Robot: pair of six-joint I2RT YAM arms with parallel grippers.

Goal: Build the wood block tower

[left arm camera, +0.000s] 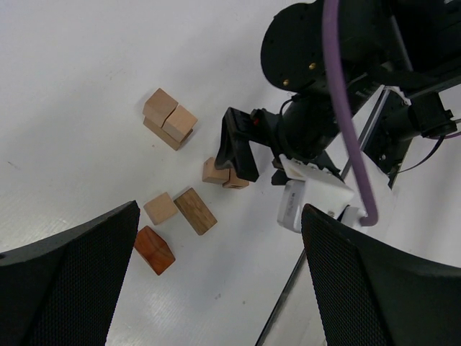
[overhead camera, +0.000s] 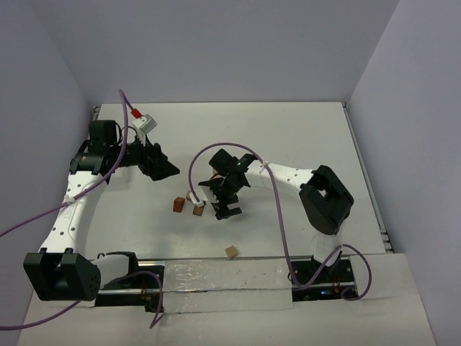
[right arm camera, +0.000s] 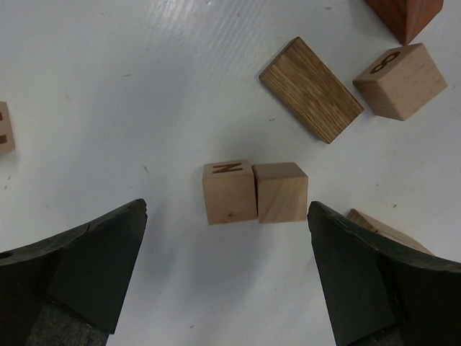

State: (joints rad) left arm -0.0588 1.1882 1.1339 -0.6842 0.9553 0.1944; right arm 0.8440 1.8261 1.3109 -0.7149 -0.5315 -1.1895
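Observation:
No tower stands in any view. Two tan cubes lie side by side on the table: one marked N (right arm camera: 229,191) and a plain one (right arm camera: 281,192). My right gripper (right arm camera: 230,277) is open and hovers just above them, with its fingers to either side and touching neither; it also shows in the top view (overhead camera: 227,209). Nearby lie a dark oak cuboid (right arm camera: 311,89), a tan cube marked 8 (right arm camera: 400,81) and a reddish-brown block (left arm camera: 153,249). My left gripper (left arm camera: 216,288) is open and empty, held above the table to the left (overhead camera: 162,167).
A small cluster of tan blocks (left arm camera: 169,119) lies apart from the others. In the top view one lone block (overhead camera: 231,251) lies near the front rail. Purple cables loop beside both arms. Walls close the table at the back and sides.

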